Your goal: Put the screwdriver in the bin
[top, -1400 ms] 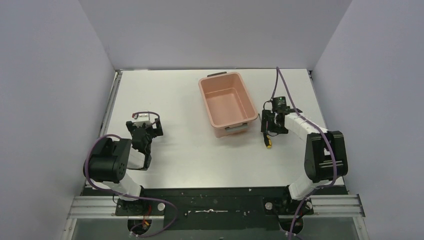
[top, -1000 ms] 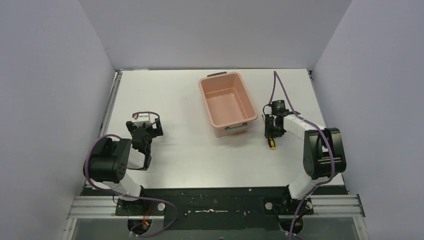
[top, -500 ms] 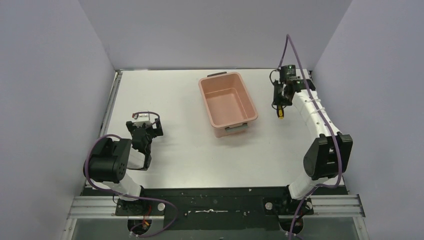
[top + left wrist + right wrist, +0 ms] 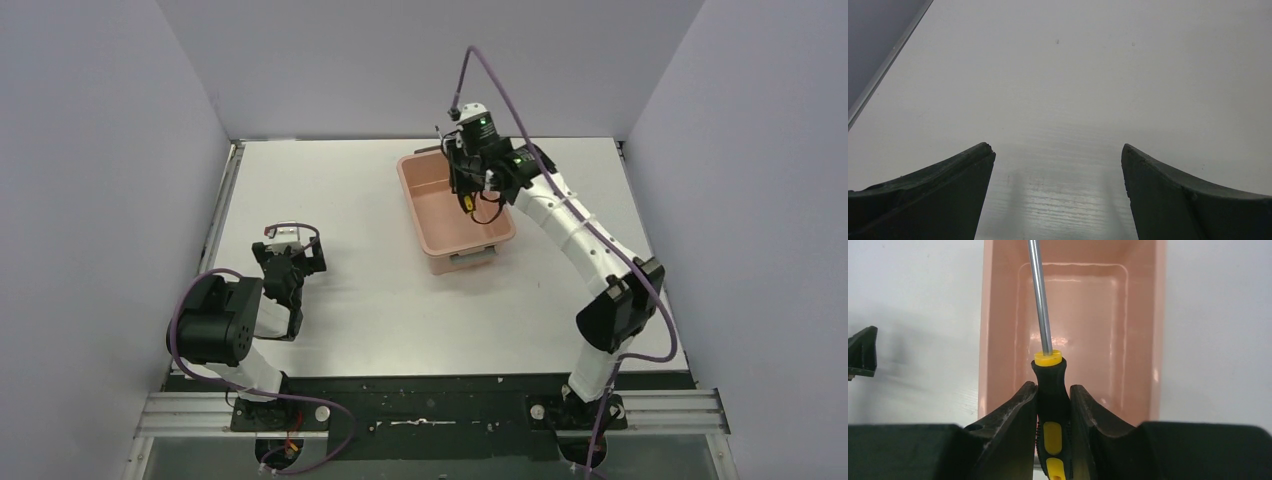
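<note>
Pretty bright, even overhead light everywhere, and the shadows are super soft. Left wrist view is hazy: the table (image 4: 1058, 75) looks washed out, with a glossy reflection near the bottom. Small glare streaks on the bin (image 4: 998, 315) floor, while the screwdriver (image 4: 1050, 385) looks sharp.

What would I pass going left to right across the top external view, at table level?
left gripper → bin → right arm's elbow. Left out: the right gripper, closed on the screwdriver, since it overlaps the bin.

Pink bin (image 4: 455, 212) on white table (image 4: 360, 300)
</note>
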Robot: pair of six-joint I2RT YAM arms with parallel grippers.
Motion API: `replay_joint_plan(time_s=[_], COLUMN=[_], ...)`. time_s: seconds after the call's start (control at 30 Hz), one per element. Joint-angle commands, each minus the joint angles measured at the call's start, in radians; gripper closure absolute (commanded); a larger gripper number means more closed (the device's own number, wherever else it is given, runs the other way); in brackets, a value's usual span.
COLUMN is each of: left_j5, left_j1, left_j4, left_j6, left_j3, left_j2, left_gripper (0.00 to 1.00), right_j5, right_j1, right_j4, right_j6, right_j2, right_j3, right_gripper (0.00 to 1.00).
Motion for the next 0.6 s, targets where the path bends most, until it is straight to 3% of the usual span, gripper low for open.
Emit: replay_joint_plan(time_s=[0.0, 0.2, 0.57], left_j5=[0.012, 0.012, 0.012], left_j1=[0.007, 0.006, 0.006], left_j4=[0.027, 0.027, 0.027], left_j6=[0.008, 0.009, 0.008], left_j3=[0.008, 0.008, 0.008], left_j2=[-0.012, -0.013, -0.013], left_gripper=[0.03, 0.03, 0.03], right_j5=[0.028, 0.011, 0.044], right_j1=[0.021, 0.025, 0.006], right_j4=[0.073, 0.178, 0.260], right_j6=[0.022, 0.018, 0.048], right_j2=[0.102, 0.228, 0.393], right_j3=[-0.015, -0.179, -0.284], right_gripper=[1.00, 1.00, 0.98])
